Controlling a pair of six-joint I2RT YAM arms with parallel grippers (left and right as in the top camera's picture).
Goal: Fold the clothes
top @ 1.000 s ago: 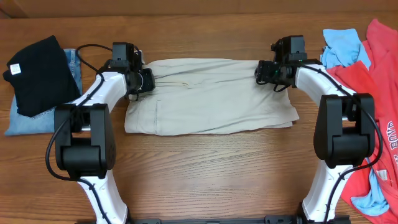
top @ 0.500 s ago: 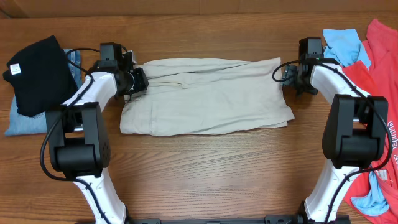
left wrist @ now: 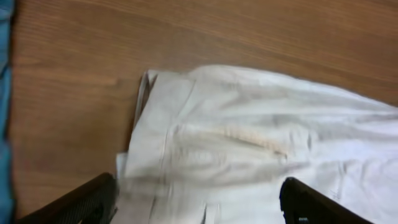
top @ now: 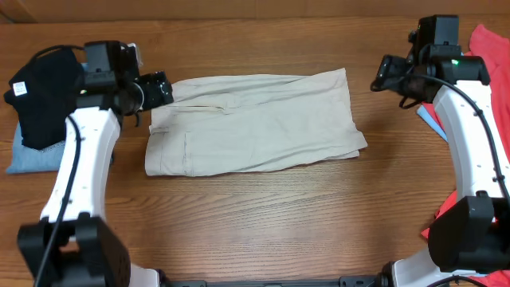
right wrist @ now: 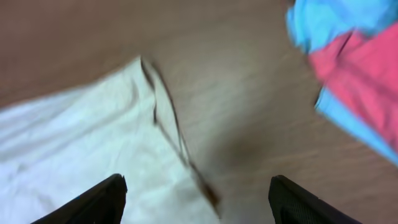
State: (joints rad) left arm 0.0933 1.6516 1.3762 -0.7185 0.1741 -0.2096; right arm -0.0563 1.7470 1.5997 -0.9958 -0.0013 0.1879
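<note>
Overhead: beige trousers [top: 255, 119] folded flat on table [top: 255, 219]; jaws wide (left and right)

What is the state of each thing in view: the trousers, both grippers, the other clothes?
trousers: folded, flat on the table, held by neither gripper.
left gripper: open, empty.
right gripper: open, empty.
black garment: folded, lying on the denim.
denim: flat, under the black garment.
red and blue clothes: unfolded, in a heap.
</note>
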